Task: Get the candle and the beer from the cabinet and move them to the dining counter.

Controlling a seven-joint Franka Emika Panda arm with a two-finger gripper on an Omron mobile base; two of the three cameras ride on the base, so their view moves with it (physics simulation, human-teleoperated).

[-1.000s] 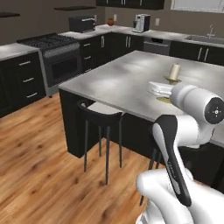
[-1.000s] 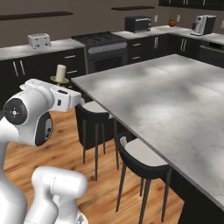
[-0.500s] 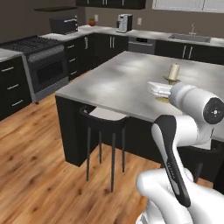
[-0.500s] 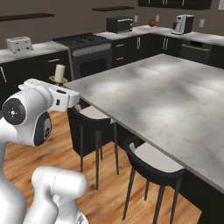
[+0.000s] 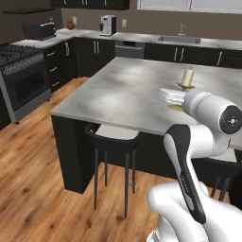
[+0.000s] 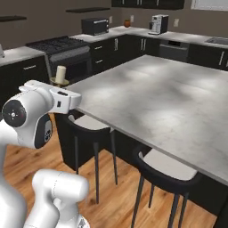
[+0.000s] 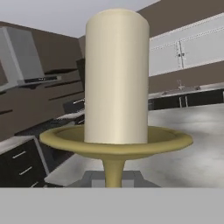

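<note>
Candle (image 7: 116, 78), cream-white and upright on its yellowish-brass holder, sits right in front of the hand camera, its stem dropping toward the bottom edge where the gripper's jaws are closed narrowly around it. From the left base view, the candle (image 5: 188, 78) stands just past the white hand of the arm, held above the marble top of the dining counter (image 5: 127, 94), toward that counter's right part. From the right base view, the same candle (image 6: 60, 75) rises just behind the arm's white wrist, at the near left corner of the dining counter (image 6: 169, 98).

Two black stools are tucked under the counter's near edge: one stool (image 6: 87, 127) to the left, another stool (image 6: 171, 171) nearer and to the right. Wooden floor (image 5: 33, 189) runs along the counter's near side. Against the far wall stand a black range (image 5: 23, 80), a microwave (image 6: 95, 26) and a coffee machine (image 5: 108, 25) on the wall worktop, with a sink (image 5: 179, 38) farther right.
</note>
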